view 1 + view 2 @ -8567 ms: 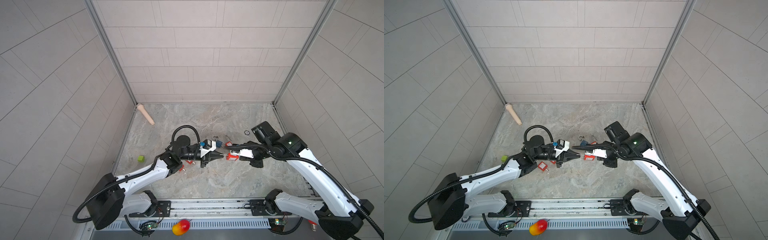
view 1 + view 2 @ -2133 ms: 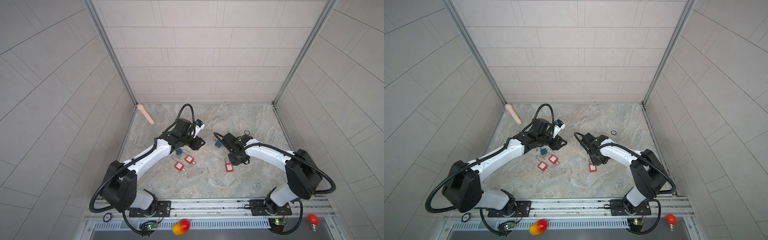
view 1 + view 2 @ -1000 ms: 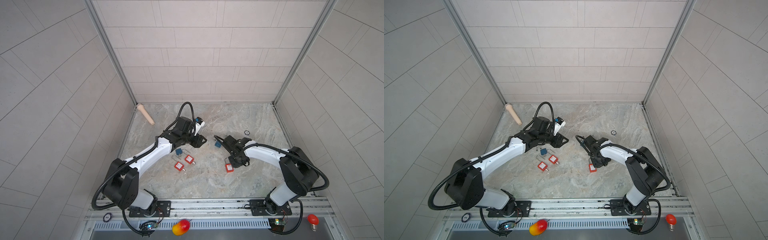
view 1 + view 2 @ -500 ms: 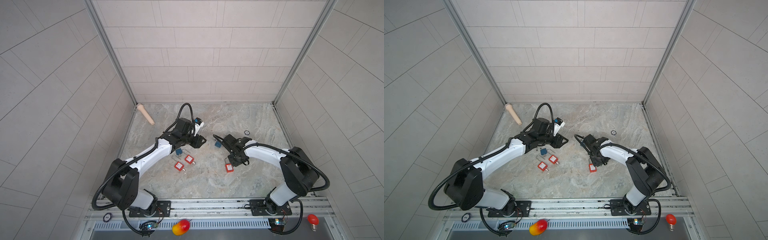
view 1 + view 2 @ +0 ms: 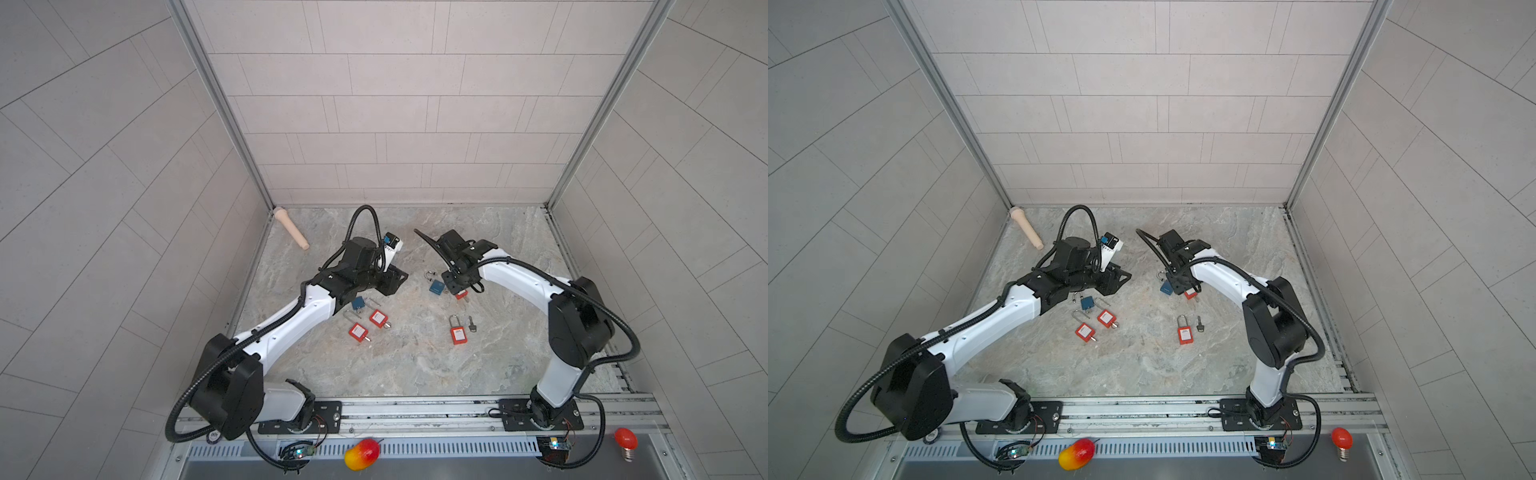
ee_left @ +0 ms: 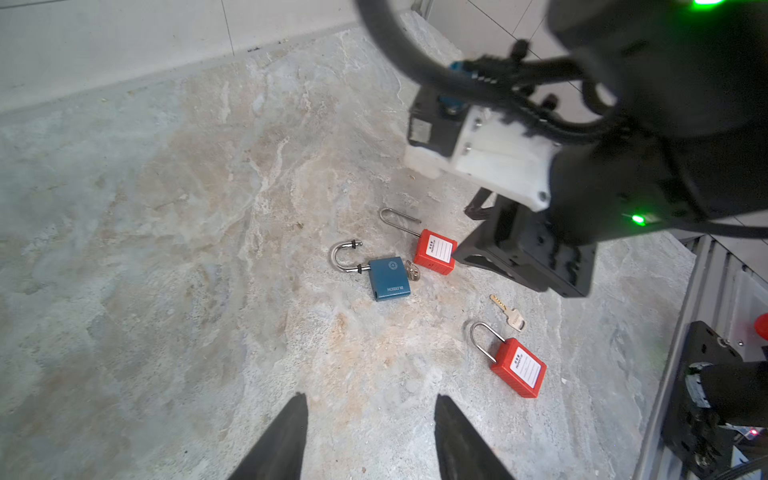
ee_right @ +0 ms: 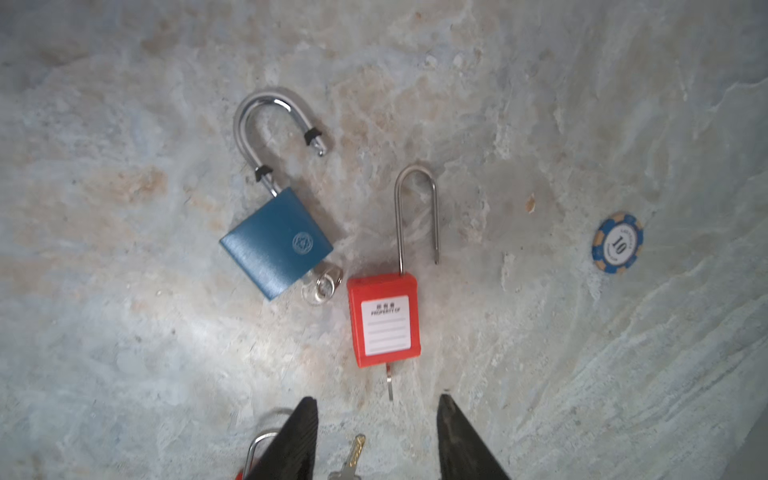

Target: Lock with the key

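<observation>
The right gripper (image 7: 376, 411) has pulled back from the loose key (image 5: 471, 323) and the red padlock (image 5: 458, 334) just beside it on the counter (image 5: 395, 365). Its fingers are now moderately spread and empty. It hangs over a second red padlock (image 7: 384, 320) with an open shackle, near a blue padlock (image 7: 276, 245). The left gripper (image 6: 370, 399) is half-spread and empty.

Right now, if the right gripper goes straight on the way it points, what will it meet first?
Probably the key sticking out of the red padlock, just ahead of the open right gripper; the padlock body comes next. Its height above the table is unclear.
</observation>
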